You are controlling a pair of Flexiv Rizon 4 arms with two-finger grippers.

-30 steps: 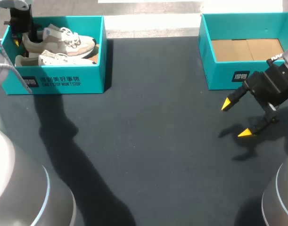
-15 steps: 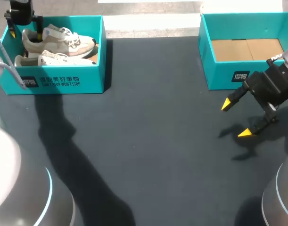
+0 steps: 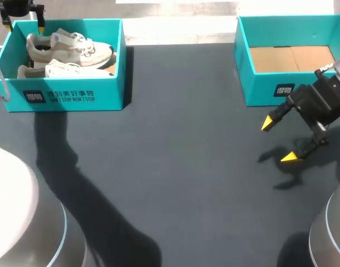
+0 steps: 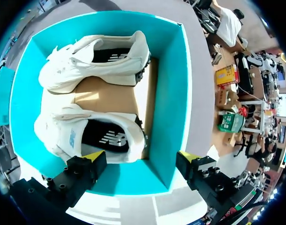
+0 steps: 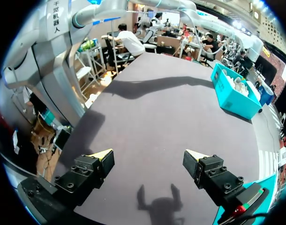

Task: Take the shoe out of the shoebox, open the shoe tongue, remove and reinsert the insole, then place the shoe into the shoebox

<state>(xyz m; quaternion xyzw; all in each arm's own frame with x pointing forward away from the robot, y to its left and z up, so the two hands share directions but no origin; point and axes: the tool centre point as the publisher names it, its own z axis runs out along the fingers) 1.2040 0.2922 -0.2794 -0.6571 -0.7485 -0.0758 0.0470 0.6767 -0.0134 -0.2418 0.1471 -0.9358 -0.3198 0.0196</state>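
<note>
Shoes point(image 4: 93, 61) — white pair, perhaps cream-toned, inside teal shoebox point(image 4: 171, 93) | left gripper point(image 4: 142, 155) over it, jaws apart | right gripper point(image 5: 147, 154) — jaws apart, empty

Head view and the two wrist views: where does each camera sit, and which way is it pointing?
Head view: on the robot's head, looking down on the table; the left gripper is over the shoebox, the right gripper above the table.
Left wrist view: on the left wrist, looking down into the shoebox at the two shoes; its own open gripper shows.
Right wrist view: on the right wrist, looking across the table toward the shoebox; its own open gripper shows.
Shared: all three views see the shoebox holding the shoes.
</note>
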